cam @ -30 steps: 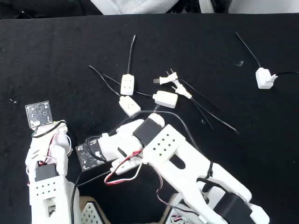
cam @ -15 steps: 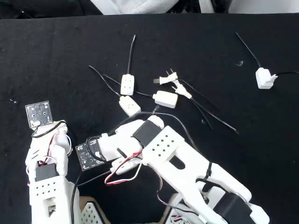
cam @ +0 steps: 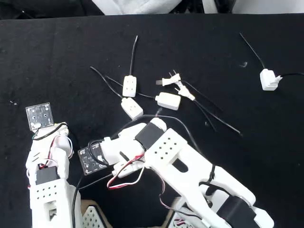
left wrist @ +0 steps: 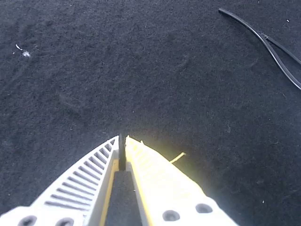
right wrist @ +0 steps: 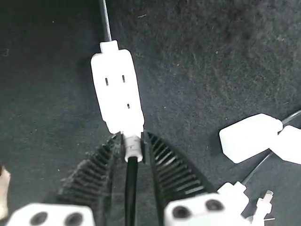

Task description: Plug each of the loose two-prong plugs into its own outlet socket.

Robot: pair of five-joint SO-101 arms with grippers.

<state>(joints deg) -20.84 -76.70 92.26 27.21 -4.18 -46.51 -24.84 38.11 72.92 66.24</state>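
A white outlet socket (right wrist: 116, 92) with slots on its face lies on the black mat just ahead of my right gripper (right wrist: 131, 141). That gripper is shut on a small white plug (right wrist: 132, 147) with a black cable, whose tip touches the socket's near end. In the high view the same socket (cam: 132, 108) lies at the near side of the right arm's wrist. A second socket (cam: 129, 86) lies behind it. Two loose two-prong plugs (cam: 167, 80) (cam: 185, 92) lie near a white block (cam: 168, 100). My left gripper (left wrist: 123, 139) is shut over bare mat.
A white plug block (cam: 269, 79) with cables lies at the far right. Black cables (cam: 216, 116) trail from the loose plugs toward the right. Another black cable (left wrist: 263, 40) crosses the mat ahead of the left gripper. The left arm (cam: 45, 175) stands at the near left.
The right arm's wrist has crept slightly lower. The left arm and the loose plugs have not moved.
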